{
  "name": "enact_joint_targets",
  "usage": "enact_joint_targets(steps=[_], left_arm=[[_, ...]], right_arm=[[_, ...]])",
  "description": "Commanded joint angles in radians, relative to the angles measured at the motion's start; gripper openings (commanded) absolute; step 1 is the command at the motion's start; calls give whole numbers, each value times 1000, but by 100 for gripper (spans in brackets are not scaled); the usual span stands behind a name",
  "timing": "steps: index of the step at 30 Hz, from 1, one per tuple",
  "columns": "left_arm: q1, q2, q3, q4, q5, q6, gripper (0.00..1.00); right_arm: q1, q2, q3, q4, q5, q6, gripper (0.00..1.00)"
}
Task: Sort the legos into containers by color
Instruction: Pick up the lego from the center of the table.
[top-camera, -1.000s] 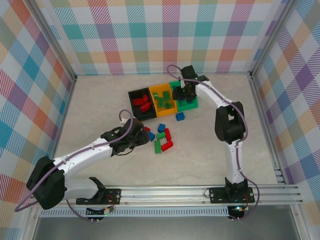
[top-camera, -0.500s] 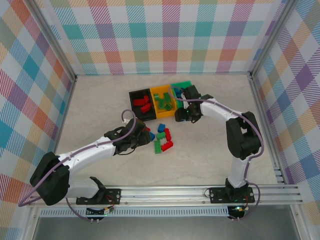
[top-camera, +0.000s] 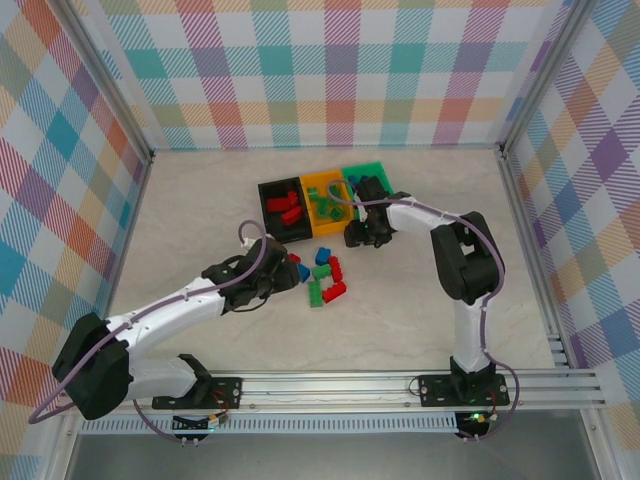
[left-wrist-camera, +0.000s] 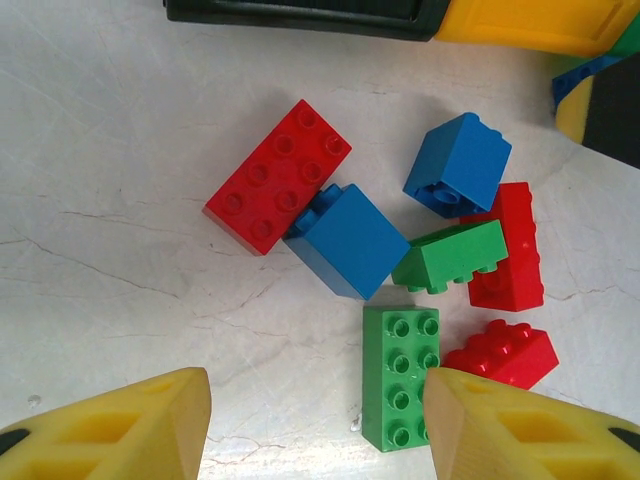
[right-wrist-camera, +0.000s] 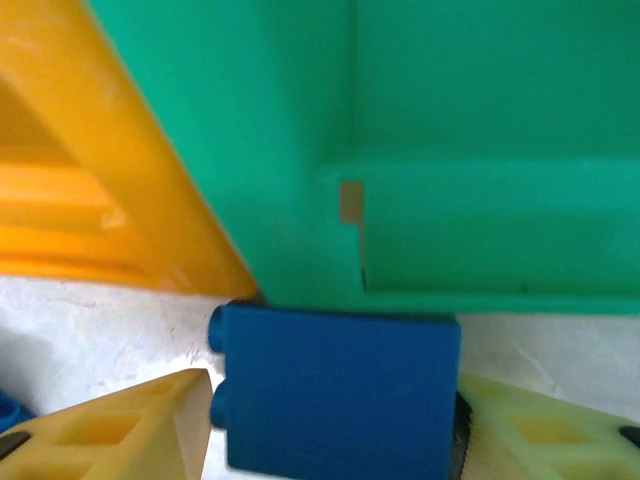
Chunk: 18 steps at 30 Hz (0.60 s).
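Observation:
Loose legos lie in a cluster on the table: a red brick (left-wrist-camera: 278, 175), two blue ones (left-wrist-camera: 345, 240) (left-wrist-camera: 457, 163), a long green one (left-wrist-camera: 400, 375) and more red and green beside them. My left gripper (left-wrist-camera: 315, 425) (top-camera: 288, 273) hangs open over the cluster's near left edge, holding nothing. The containers stand in a row: black (top-camera: 268, 190), orange-yellow (top-camera: 322, 180), green (top-camera: 372, 170). My right gripper (right-wrist-camera: 335, 430) (top-camera: 360, 235) is low on the table, open, straddling a blue lego (right-wrist-camera: 335, 385) that rests against the green bin's wall (right-wrist-camera: 300, 150).
Red bricks lie in the black bin and green ones in the orange-yellow bin. The bins' walls stand right behind the right gripper. Bare table (top-camera: 200, 210) spreads left of the bins and in front of the brick cluster. Checked walls enclose the table.
The right gripper came from above the green bin down to the table in front of it, around the blue lego. The left arm has hardly moved.

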Motion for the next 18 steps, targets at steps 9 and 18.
enact_joint_targets(steps=[9,18], left_arm=[[-10,-12,-15,-26,-22,-18,58],[-12,42,-8,17,13,-14,58]], right_arm=[[9,-96,-51,15,-4,-11,39],[-6,-217,7,-36,13,-6,40]])
